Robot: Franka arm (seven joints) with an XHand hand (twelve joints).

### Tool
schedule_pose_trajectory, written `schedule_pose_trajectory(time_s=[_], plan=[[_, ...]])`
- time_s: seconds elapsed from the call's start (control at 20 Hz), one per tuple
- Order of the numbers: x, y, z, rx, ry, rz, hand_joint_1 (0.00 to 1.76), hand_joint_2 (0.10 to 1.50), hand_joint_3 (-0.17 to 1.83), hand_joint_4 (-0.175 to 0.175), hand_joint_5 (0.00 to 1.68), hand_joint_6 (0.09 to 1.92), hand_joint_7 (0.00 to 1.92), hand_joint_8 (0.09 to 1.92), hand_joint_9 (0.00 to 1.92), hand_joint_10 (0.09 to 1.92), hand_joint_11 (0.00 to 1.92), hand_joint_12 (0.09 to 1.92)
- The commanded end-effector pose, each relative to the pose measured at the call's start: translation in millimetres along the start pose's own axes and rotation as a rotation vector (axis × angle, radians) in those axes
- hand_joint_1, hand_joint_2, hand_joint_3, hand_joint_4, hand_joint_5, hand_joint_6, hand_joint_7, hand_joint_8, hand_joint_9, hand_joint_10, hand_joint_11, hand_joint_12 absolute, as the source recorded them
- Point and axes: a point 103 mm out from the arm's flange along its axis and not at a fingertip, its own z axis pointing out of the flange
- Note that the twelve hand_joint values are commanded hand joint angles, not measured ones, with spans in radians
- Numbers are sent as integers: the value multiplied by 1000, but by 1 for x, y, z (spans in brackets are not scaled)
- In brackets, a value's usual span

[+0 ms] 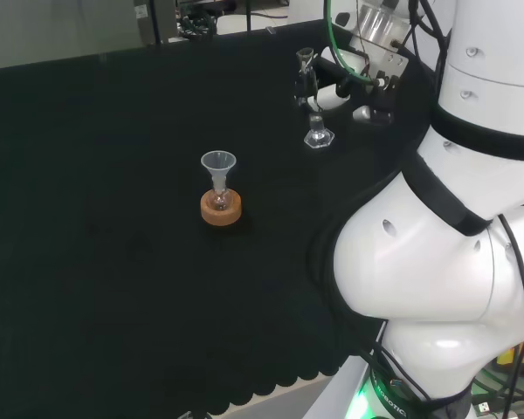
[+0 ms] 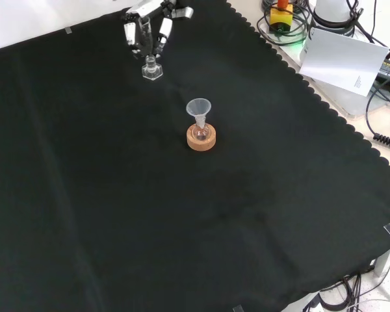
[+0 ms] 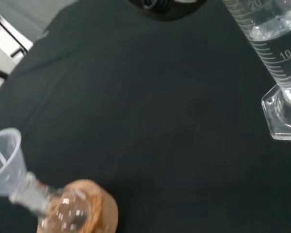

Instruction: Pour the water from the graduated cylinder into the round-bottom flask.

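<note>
The graduated cylinder (image 1: 313, 113) is held upright with its hexagonal foot above the far right of the black-clothed surface (image 1: 113, 288) in the head view, with the robot's hand (image 1: 319, 83) closed in around its upper tube. In the front view the hand (image 2: 146, 29) comes down from the top edge, its fingers (image 2: 161, 34) curled on either side of the cylinder (image 2: 152, 67) above the foot; they look clamped on the glass, though the exact contact is hard to make out. The foot appears to hang clear of the cloth, so the lift seems already begun. The wrist view shows water inside the cylinder (image 3: 276, 58), its level among the printed gradations.

Well apart from the hand, nearer the middle of the surface, the round-bottom flask (image 1: 219, 199) sits on a cork ring (image 1: 221, 210) with a clear funnel (image 1: 218, 164) in its neck. In the head view the flask lies to the left of the cylinder and nearer the camera; in the front view the flask (image 2: 201, 133) lies below and right of it. The cylinder's long axis is vertical, and its mouth must likely be carried over the funnel before it is tipped.
</note>
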Motion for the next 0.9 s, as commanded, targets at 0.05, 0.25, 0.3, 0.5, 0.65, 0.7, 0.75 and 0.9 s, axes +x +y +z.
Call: schedule_pose_trajectory(time_s=[0.05, 0.25, 0.3, 0.5, 0.65, 0.7, 0.75, 0.9], plan=[[28, -34, 7, 108, -102, -5, 1284, 1054, -5, -175, 1103, 809, 1142, 775, 1477, 87, 1199, 730], [48, -50, 15, 173, -161, -24, 1284, 1053, -5, -175, 1104, 808, 1143, 774, 1479, 87, 1200, 729], [52, -52, 18, 196, -181, -28, 1284, 1053, -5, -175, 1104, 807, 1143, 774, 1480, 87, 1201, 729], [67, -55, 35, 306, -256, -37, 1285, 1053, -5, -175, 1105, 806, 1144, 772, 1481, 87, 1202, 728], [73, -48, 46, 383, -298, -23, 1285, 1053, -5, -175, 1106, 805, 1144, 771, 1483, 87, 1204, 727], [74, -44, 50, 410, -314, -14, 1285, 1052, -5, -175, 1106, 805, 1144, 771, 1483, 87, 1204, 727], [76, -40, 54, 437, -337, -9, 1285, 1052, -5, -175, 1106, 805, 1144, 771, 1483, 87, 1204, 727], [80, -31, 61, 498, -390, 5, 1285, 1052, -5, -175, 1106, 805, 1145, 771, 1483, 87, 1205, 726]])
